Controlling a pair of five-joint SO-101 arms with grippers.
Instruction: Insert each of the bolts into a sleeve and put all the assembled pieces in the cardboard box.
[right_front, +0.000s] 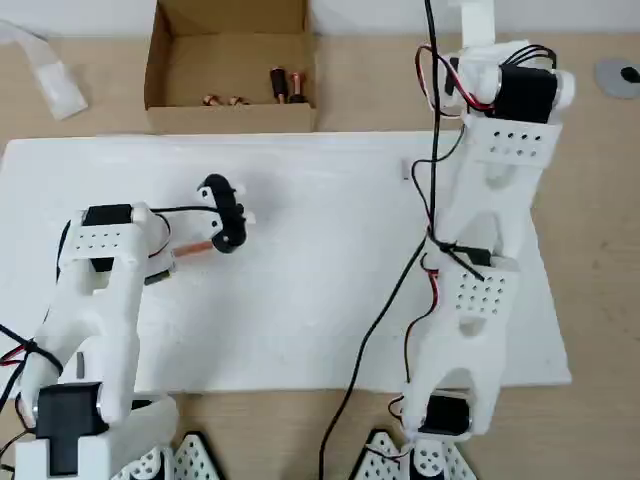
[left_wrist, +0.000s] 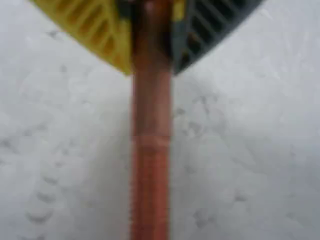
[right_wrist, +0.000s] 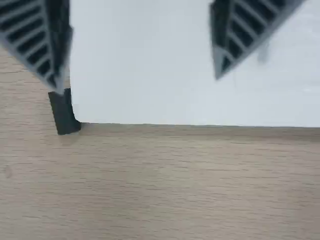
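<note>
**While a copper piece hangs over the mat: the delivery step**

As the high view shows, the wooden table (right_front: 590, 250) carries a white mat (right_front: 320, 300). The left arm (right_front: 95, 300) and right arm (right_front: 480, 290) rise from the robot's side of it, and the cardboard box (right_front: 230, 120) stands open just beyond the mat's far edge. The left gripper (left_wrist: 150, 65) is clamped, one yellow finger and one dark, on a copper piece (left_wrist: 150, 150) held over the mat's left half, well apart from the box. A seam crosses the piece and its outer part looks threaded, so it is judged to be a bolt seated in its sleeve. The step in hand is then carriage to the box. The next move calls for lifting the piece above the box's near wall before release, then setting it beside the assembled pieces (right_front: 285, 85) that lie against that wall. The right gripper (right_wrist: 142, 85) hangs with its fingers apart, holding nothing, over the mat's edge and away from that path. A black cable (right_front: 372, 350) crosses the mat's right side. A plastic bag (right_front: 40, 70) and a grey disc (right_front: 615, 75) lie at the table's far corners.
</note>
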